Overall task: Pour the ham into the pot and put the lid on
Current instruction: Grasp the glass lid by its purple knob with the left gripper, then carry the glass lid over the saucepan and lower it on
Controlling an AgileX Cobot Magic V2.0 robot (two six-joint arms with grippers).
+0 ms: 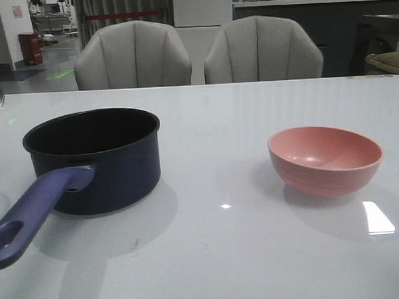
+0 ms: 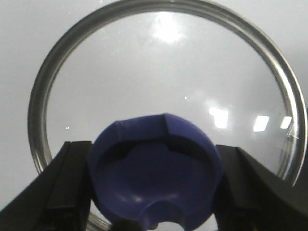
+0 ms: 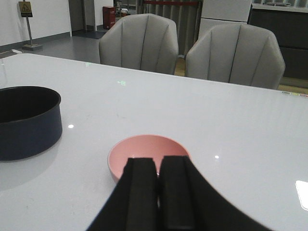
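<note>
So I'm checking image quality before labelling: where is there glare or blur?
Front view: bright window glare on the table right of the bowl. Left wrist view: light spots reflected in the lid; the knob is close and soft. Right wrist view: the right hand is dark and blurred.

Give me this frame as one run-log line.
left gripper: around lid knob | right gripper: shut, empty, in front of pink bowl | pot: uncovered | ham: unseen
</note>
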